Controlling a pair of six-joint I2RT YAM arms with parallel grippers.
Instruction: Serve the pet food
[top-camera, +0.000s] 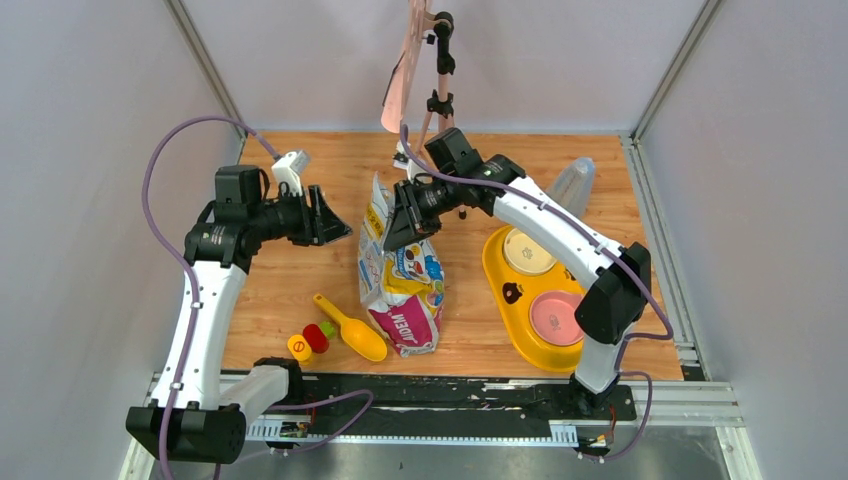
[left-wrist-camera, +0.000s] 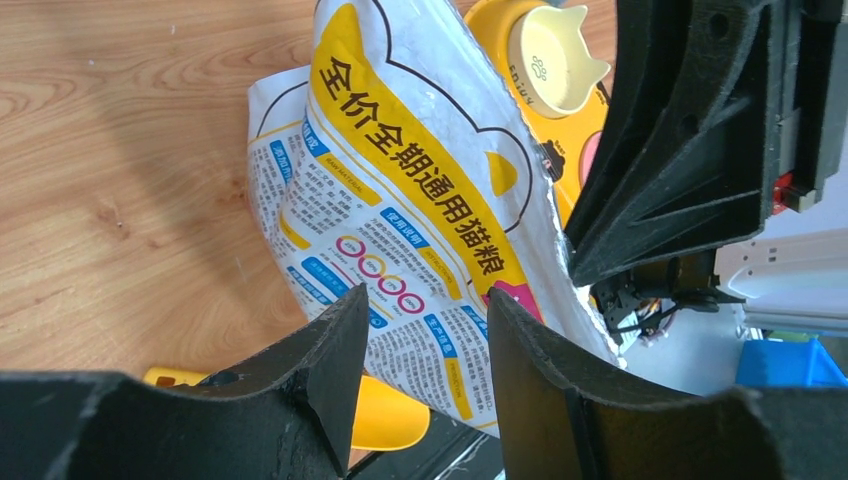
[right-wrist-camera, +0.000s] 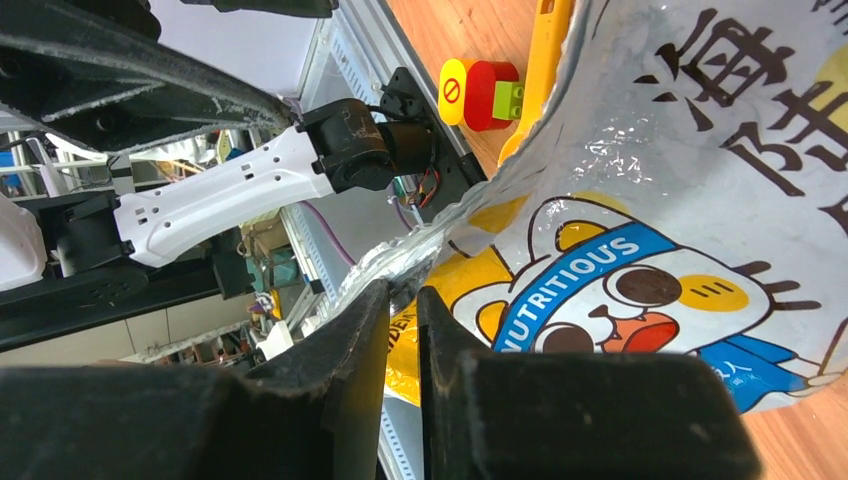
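Observation:
A white, pink and yellow printed bag (top-camera: 400, 285) stands upright mid-table. The pet food itself is hidden. My right gripper (top-camera: 400, 228) is at the bag's top on its right side. In the right wrist view its jaws (right-wrist-camera: 405, 290) stand almost together, pinching the crinkled silvery top edge of the bag (right-wrist-camera: 650, 200) at their tips. My left gripper (top-camera: 335, 225) hovers open just left of the bag's top. The left wrist view shows nothing between its fingers (left-wrist-camera: 425, 300); the bag (left-wrist-camera: 420, 170) lies beyond them, untouched.
A yellow scoop (top-camera: 350, 328) lies left of the bag, beside small red, yellow and green blocks (top-camera: 308, 342). A yellow feeder tray (top-camera: 500, 290) at the right holds a cream bowl (top-camera: 528, 252) and a pink bowl (top-camera: 556, 318). A stand (top-camera: 440, 90) rises at the back.

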